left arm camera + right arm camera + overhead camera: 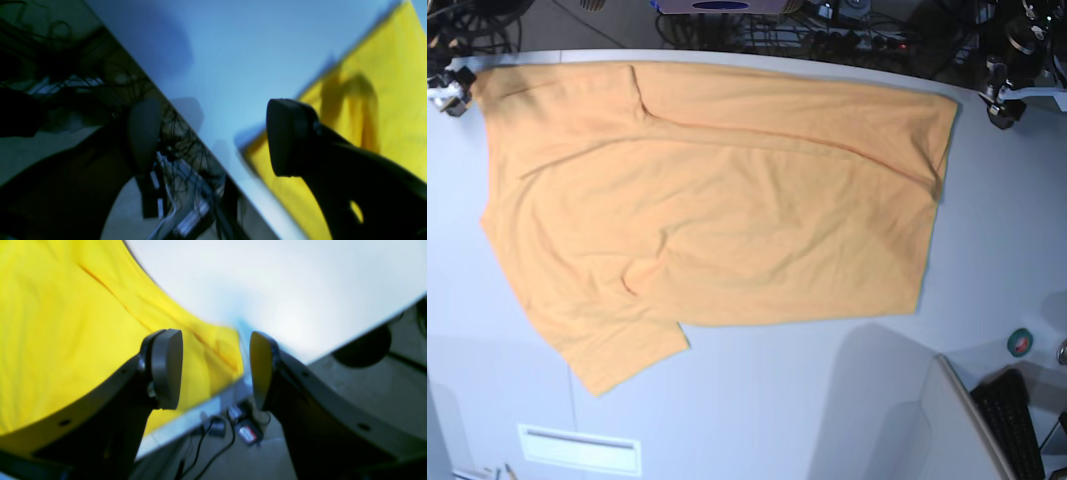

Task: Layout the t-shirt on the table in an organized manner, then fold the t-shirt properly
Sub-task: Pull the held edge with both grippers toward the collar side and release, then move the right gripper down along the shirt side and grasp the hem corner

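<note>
t-shirt (717,220): is being shown spread out pretty flat across the far half of the counter (827,400) in the base view, orange-yellow, long edge running along the far rim. One sleeve is sticking out toward the near left, a few soft creases are being seen through the middle. No container is being used, it's lying straight on the counter.

left tool (213,140): is being held wide open, nothing between the pads (283,136). It's being seen right over the counter rim in the left wrist view, with a corner of the t-shirt (383,83) just beside one pad. Picture is blurred, so contact with the cloth cannot be told.

right tool (216,368): is also being held open, nothing gripped. It's hanging over the counter rim, with a shirt corner (83,323) lying under and beside one pad (166,368). Touching or not cannot be told.

cables (213,440): are being seen on the floor below the rim in the right wrist view.

keyboard (1012,420): a dark one is being glimpsed at the near right corner of the base view, on the counter.
</note>
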### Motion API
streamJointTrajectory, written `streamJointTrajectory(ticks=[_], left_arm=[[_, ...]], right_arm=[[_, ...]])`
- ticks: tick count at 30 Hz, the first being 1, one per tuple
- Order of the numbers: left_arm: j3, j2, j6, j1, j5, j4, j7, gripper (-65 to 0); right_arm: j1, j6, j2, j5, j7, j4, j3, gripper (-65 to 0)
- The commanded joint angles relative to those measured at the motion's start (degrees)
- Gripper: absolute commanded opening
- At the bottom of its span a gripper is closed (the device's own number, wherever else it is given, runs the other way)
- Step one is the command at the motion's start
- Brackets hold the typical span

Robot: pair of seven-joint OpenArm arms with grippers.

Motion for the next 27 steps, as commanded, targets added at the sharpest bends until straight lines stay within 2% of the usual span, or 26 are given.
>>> streamJointTrajectory(ticks=[1,2,4,5,8,12,16,19,27], left_arm=[[-0.5,-1.9,-0.5,0.0,-0.6,1.7,-1.3,-18.1],[-0.2,-2.5,-0.5,-0.2,-0.6,2.3,-1.3,-19.3],[1.5,-4.1,-0.7,-0.3,-0.6,2.9,-1.3,-27.5],[3.5,-4.9,-0.7,-0.4,-0.6,3.1,-1.3,-35.5],[10.0,-7.5,-0.6,-1.5,-0.6,3.3,-1.3,-65.0],[16.7,-9.0,-0.6,-2.2,-0.5,3.4,-1.4,-65.0],[18.1,-8.8,-0.6,-2.6,-0.5,3.4,-1.4,-65.0],[17.9,-8.9,-0.6,-2.7,-0.5,3.1,-1.4,-65.0],[17.8,-9.0,-0.6,-2.7,-0.5,3.1,-1.4,-65.0]], right_arm=[[0.9,0.2,2.7,0.5,1.5,1.4,-0.5,-35.9],[2.5,0.2,3.9,-0.4,1.5,0.8,-1.7,-35.9],[6.5,0.2,6.5,-3.4,1.6,-2.1,-4.4,-35.9],[9.1,0.2,8.1,-5.1,1.8,-4.6,-5.8,-35.7],[17.3,0.2,12.5,-9.4,6.0,-13.9,-10.7,-35.7],[27.7,0.2,18.3,-15.5,13.4,-29.9,-20.2,-35.6],[37.2,0.0,21.8,-21.4,19.0,-47.7,-25.0,-35.6],[39.2,0.0,22.0,-22.9,21.4,-53.4,-25.4,-35.6],[37.5,0.0,21.7,-22.9,22.1,-54.1,-25.4,-35.6]])
